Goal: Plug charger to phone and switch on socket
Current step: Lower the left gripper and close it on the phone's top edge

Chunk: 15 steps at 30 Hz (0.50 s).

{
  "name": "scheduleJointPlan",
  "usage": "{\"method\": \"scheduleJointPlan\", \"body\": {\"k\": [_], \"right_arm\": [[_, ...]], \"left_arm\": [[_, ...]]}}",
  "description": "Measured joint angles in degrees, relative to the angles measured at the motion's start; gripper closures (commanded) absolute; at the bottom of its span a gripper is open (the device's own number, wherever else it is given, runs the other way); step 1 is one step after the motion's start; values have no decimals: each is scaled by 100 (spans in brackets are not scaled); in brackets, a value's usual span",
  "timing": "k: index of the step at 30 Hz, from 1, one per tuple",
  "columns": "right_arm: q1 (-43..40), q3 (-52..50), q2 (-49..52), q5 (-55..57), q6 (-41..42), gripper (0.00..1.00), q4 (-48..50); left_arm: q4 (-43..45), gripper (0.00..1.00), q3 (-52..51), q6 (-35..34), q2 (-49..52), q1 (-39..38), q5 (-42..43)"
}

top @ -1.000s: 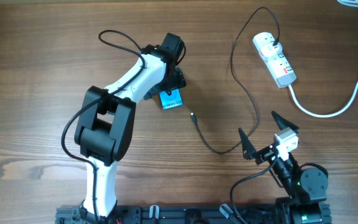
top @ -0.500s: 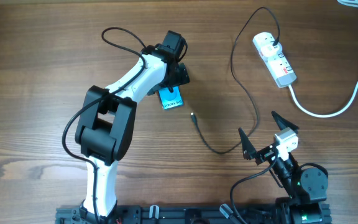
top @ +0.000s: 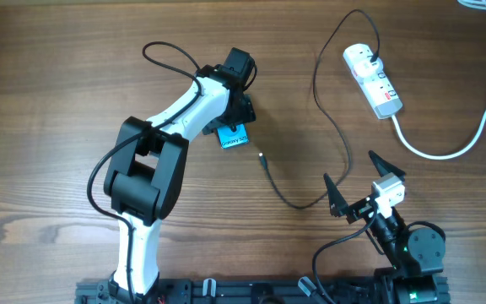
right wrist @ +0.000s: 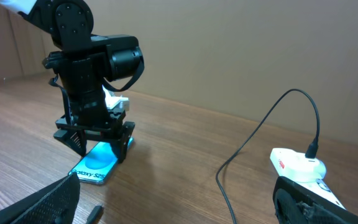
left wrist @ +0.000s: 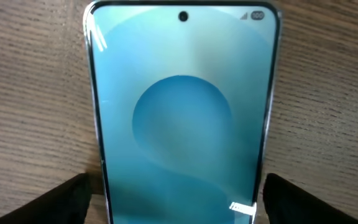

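Phone, charger and socket all lie on the wooden table (top: 49, 76), seen from my overhead feed with 12 o'clock at the far edge.

Left arm (top: 154, 160) is the biggest thing on it. It rises from the near edge at about 7 o'clock and reaches toward 1 o'clock, to the table's middle. Right arm (top: 412, 245) is folded low at 5 o'clock.

From the socket's near end a thick white cord (top: 445, 152) loops off toward 3 o'clock. The socket (top: 373, 80) itself sits at 2 o'clock, well apart from both arms.

The charger (top: 316, 80) is plugged into the socket's far outlet. Its thin black cable arcs up toward 12, then swings down and curls back toward the centre.

The right gripper (top: 357, 176) points toward 11 o'clock, fingers spread wide with nothing between them.

The left gripper (top: 238, 118) stands over the phone's far end. On its wrist camera the jaws are spread wide, one dark fingertip (left wrist: 73, 199) on each long side of the phone. I cannot tell whether they touch its edges.

The phone (top: 234, 135) lies flat near the centre, teal screen up.

The plug tip (top: 261, 156) rests on the wood at the phone's 4 o'clock, near it but not touching.
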Motion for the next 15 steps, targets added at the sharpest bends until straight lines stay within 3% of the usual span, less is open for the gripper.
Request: {"method": "scheduleJointPlan", "body": {"k": [6, 15], "right_arm": [[0, 2, 0, 0, 2, 0, 0], [0, 0, 0, 0, 2, 0, 0]], "left_arm": [[190, 5, -13, -2, 0, 2, -168], [-247, 20, -22, 7, 0, 0, -177]]}}
